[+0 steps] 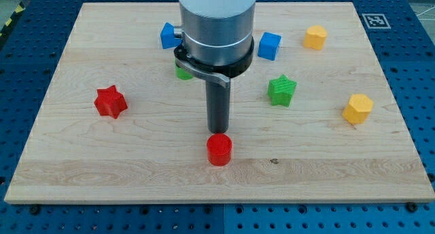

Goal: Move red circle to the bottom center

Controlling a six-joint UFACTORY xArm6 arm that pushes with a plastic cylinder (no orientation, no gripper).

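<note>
The red circle is a short red cylinder standing near the view's bottom centre of the wooden board. My tip is just above the red circle in the view, at its far edge and touching or almost touching it. The dark rod rises from there into the grey arm body at the view's top centre.
A red star is at the left. A green star is right of the rod. A blue block and another blue block flank the arm. A green block is partly hidden behind it. Yellow blocks are at right.
</note>
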